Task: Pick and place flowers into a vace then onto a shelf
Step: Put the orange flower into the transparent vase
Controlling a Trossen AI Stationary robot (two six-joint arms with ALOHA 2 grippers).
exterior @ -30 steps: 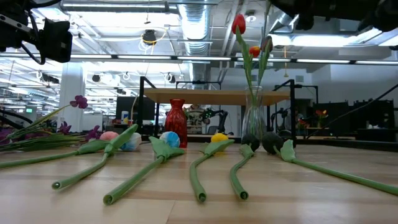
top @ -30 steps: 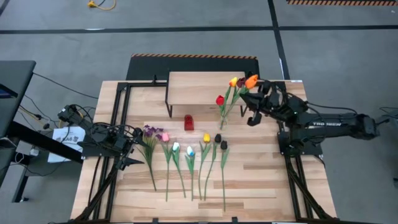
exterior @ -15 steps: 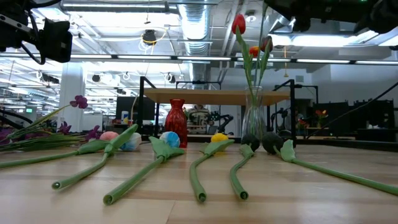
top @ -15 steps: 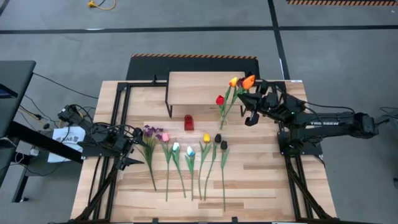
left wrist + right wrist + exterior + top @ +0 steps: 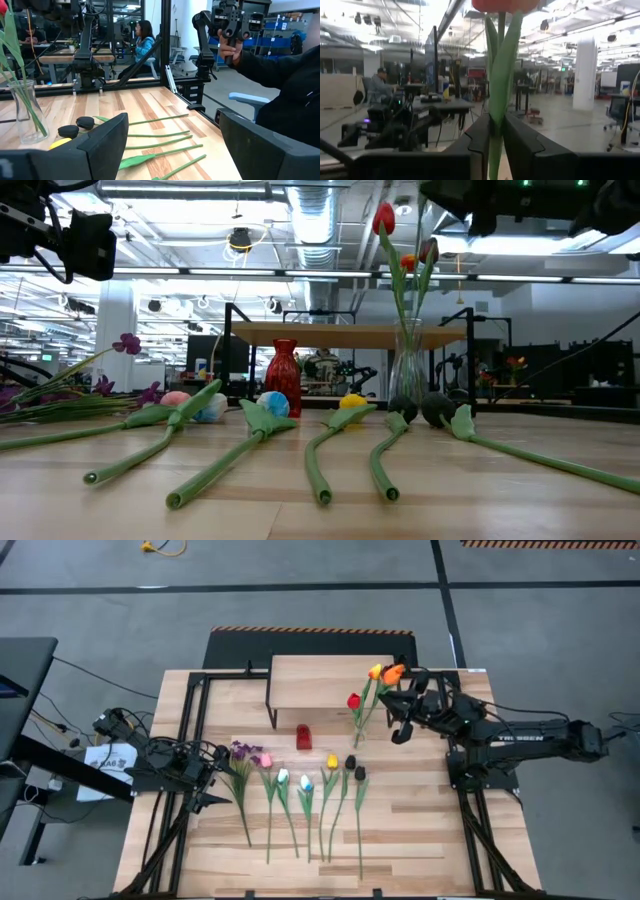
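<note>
Loose on near worktop (image 5: 400, 840): seven flowers (image 5: 300, 795), unplaced. Left hand (image 5: 205, 778) beside them, released, idle. Mid: glass vase (image 5: 407, 375) holding red, yellow, maroon stems. Right hand (image 5: 398, 700) above vase, clenched on orange tulip (image 5: 394, 673). Far: shelf (image 5: 320, 675), bare; vase transfer outstanding.

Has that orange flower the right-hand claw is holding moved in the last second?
Yes. The orange tulip, clamped in the right gripper, shifted left toward the clear vase, over the shelf.
</note>
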